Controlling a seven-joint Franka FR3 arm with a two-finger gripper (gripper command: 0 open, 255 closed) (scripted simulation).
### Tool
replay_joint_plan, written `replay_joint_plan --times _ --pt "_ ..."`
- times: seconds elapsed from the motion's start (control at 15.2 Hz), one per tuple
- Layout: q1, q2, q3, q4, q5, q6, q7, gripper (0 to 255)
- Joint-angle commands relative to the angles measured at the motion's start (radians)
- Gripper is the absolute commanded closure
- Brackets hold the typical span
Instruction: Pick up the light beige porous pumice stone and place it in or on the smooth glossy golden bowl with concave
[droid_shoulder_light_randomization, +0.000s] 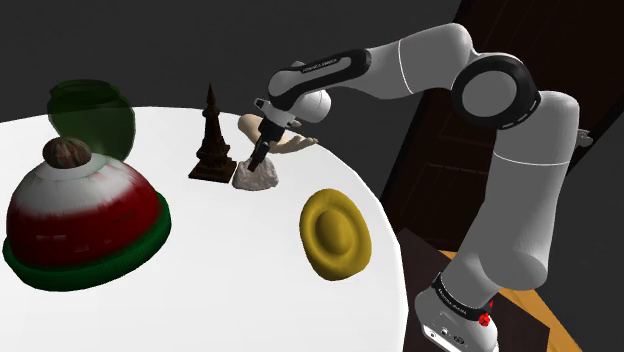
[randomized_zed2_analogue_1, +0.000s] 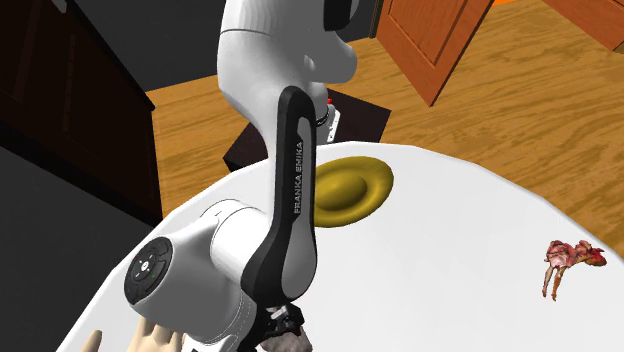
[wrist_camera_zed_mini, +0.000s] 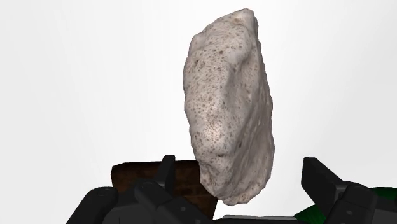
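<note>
Plainly spread, the pincer straddles the pumice stone on a round white table over wooden flooring.

A round white worktop stands on a warm wooden plank floor, near an orange-brown panelled door and a dark brown cabinet.

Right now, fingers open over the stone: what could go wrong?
1. The pumice stone is irregular and sits nearer one of the fingers; closing may twist it.
2. The dark figurine stands close beside that finger and could get knocked.
3. The golden bowl lies near the table edge; a hard drop might shift it.
</note>
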Motion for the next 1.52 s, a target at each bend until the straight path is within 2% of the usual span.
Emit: replay_joint_plan --times 0.0,0.4,0.46,1.06,1.45 --pt "0.000 0.004 0.001 -0.001 0.002 0.006 -0.002 0" --pt "0.000 0.004 0.001 -0.001 0.002 0.006 -0.002 0" --pt "0.000 0.004 0.001 -0.001 0.002 0.006 -0.002 255" --pt "0.001 0.004 0.001 -0.001 0.003 0.006 -0.002 255" --pt "0.003 -0.031 -0.008 0.029 -0.025 -0.052 0.036 255"
